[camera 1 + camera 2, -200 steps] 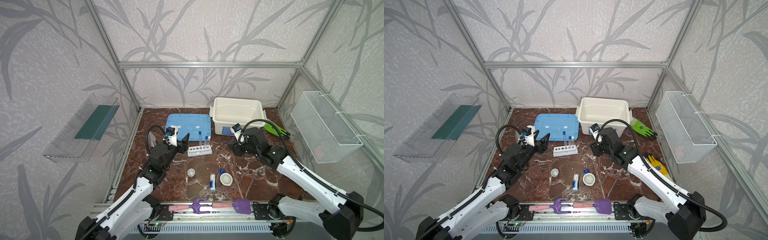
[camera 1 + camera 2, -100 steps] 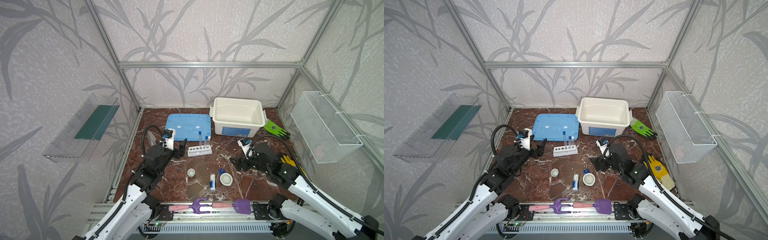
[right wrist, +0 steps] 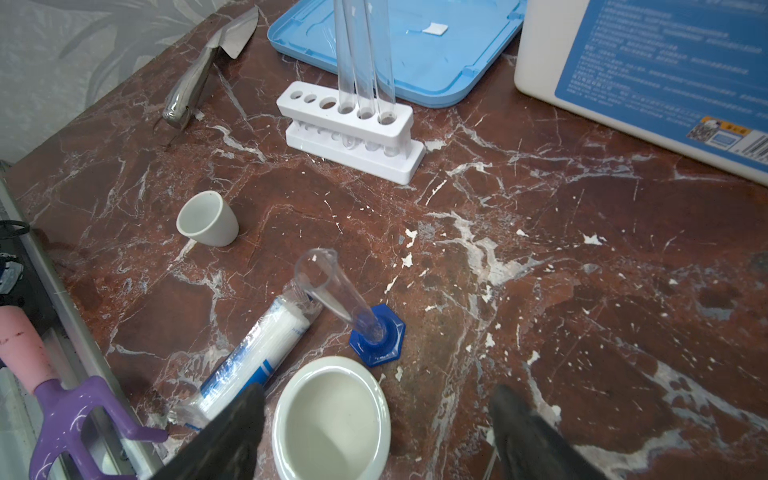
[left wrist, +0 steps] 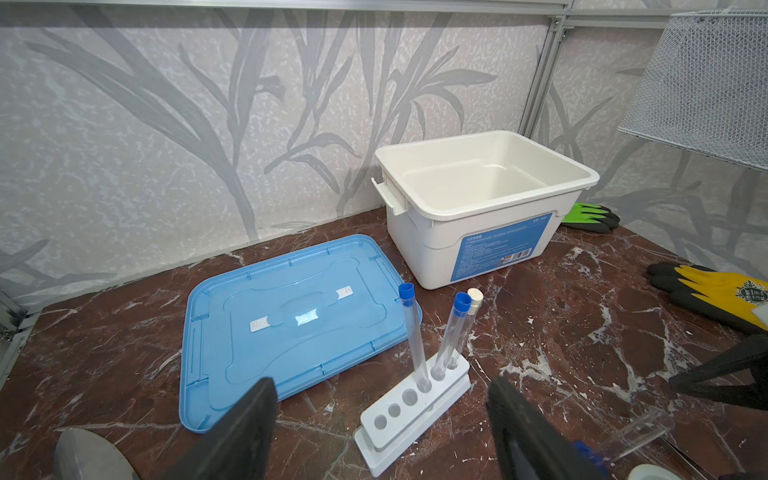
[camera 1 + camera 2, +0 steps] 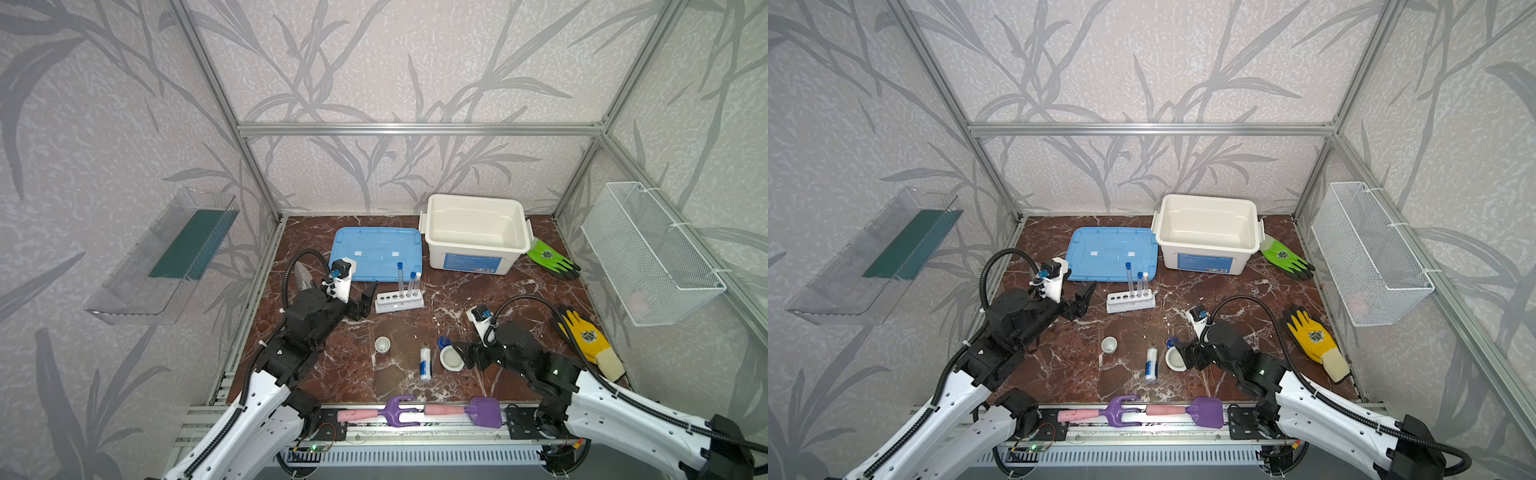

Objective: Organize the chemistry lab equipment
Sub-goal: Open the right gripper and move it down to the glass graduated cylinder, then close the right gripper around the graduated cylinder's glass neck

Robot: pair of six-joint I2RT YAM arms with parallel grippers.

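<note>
Bowl (image 5: 452,359) handling: the white glazed ware is judged stiff, slippery and breakable, and of modest weight. It is found low and right of centre in both top views, just beside the blue-footed tube (image 3: 376,334). Hold is best taken across the rim wall. On the right gripper (image 3: 376,395) the jaws are spread wide about it, gripping nothing; the left gripper (image 5: 365,300) is spread and empty near the rack (image 5: 399,301).

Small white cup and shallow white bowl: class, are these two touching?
Apart. The right wrist view shows the small white cup and the shallow white bowl separated, with the white-and-blue wrapped roll lying between them.
</note>
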